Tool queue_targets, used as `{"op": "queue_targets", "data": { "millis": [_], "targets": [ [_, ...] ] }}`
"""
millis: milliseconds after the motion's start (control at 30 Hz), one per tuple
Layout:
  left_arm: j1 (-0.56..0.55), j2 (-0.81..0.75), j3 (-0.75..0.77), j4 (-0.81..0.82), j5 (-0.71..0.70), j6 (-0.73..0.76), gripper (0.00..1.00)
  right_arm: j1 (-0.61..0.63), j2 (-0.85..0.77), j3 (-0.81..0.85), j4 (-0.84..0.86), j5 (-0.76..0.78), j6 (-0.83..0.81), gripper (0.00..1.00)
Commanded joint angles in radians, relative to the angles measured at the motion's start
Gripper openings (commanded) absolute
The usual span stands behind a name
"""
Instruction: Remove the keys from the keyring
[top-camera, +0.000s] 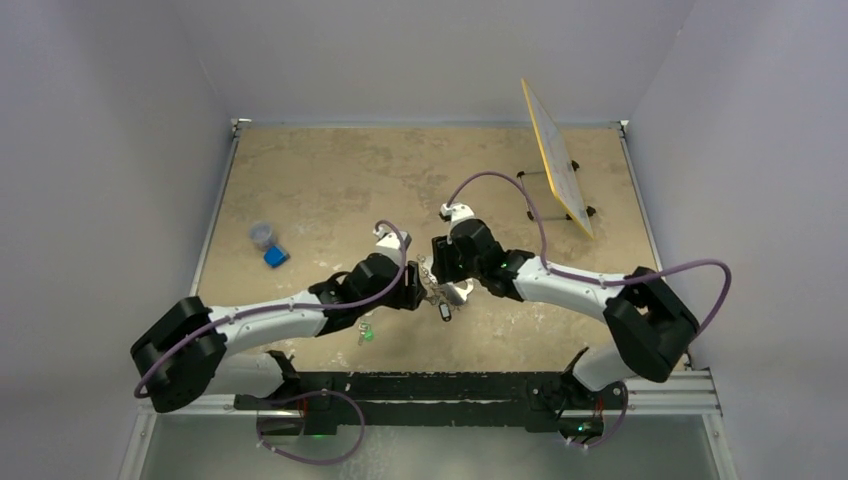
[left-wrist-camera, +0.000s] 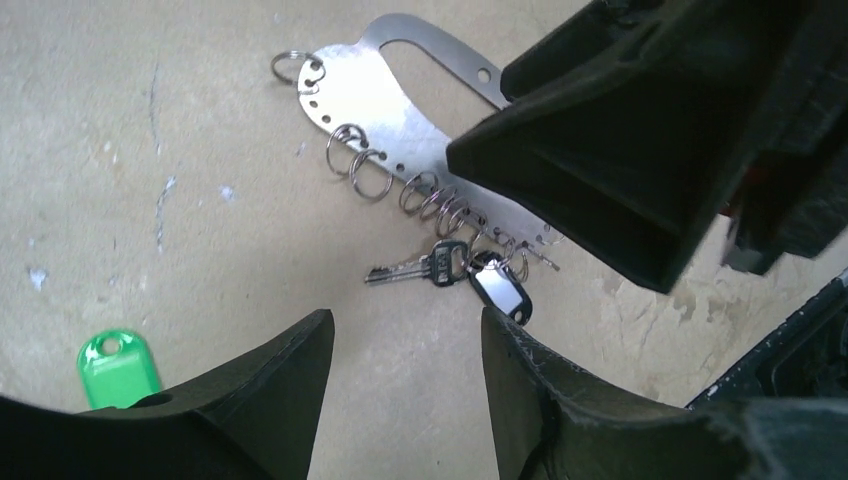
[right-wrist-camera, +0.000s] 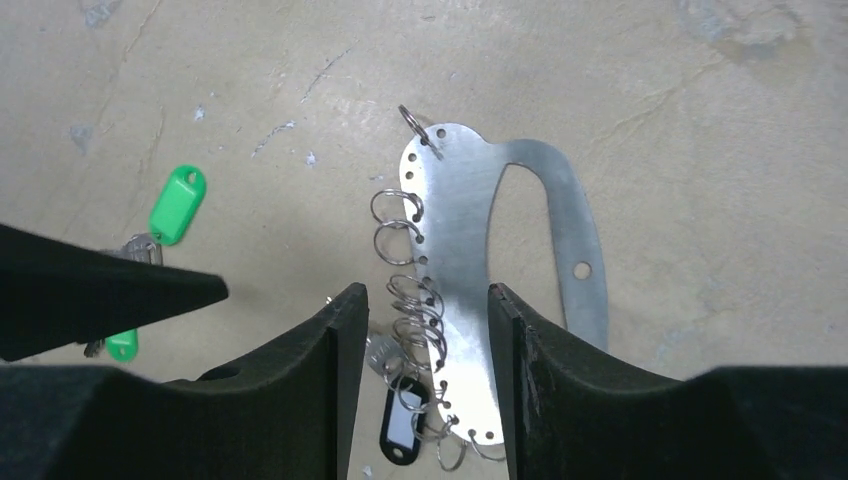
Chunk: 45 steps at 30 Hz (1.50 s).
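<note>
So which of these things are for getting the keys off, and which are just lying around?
For the job: keyring, black-headed key.
Just lying about: green-tagged keys, blue block, little cup, yellow board.

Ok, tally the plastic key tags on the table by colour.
green tags: 2 (one partly hidden)
black tags: 1
Total: 3
</note>
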Motion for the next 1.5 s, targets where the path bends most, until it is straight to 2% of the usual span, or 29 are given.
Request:
{"op": "queue_targets", "data": {
  "millis": [0,200,500,900,1100,1300,1467],
  "targets": [
    [-0.007,0.090,0.100,0.070,0.022,0.106,0.53,-0.025,-0.071,-0.071,-0.004,0.002,0.020,0.51],
    [-0.007,0.259,0.194,0.069,0.059,0.174,0.46,-0.046,-0.133,-0.162,0.027,-0.035,0.046,0.50],
    [-0.007,0.400,0.240,0.071,0.112,0.197,0.43,-0.051,-0.200,-0.218,0.051,-0.114,0.040,0.48],
    [-0.026,0.320,0.096,0.083,0.154,0.089,0.29,-0.051,-0.191,-0.224,0.098,-0.205,0.003,0.47],
    [-0.059,0.289,0.043,0.101,0.185,0.023,0.25,-0.051,-0.176,-0.215,0.088,-0.242,-0.003,0.43],
    [-0.071,0.193,-0.011,0.083,0.149,-0.030,0.21,-0.043,-0.187,-0.210,0.078,-0.281,0.012,0.41],
    [-0.070,0.104,-0.029,0.011,0.065,-0.058,0.17,-0.004,-0.183,-0.197,0.038,-0.217,0.034,0.42]
  ]
}}
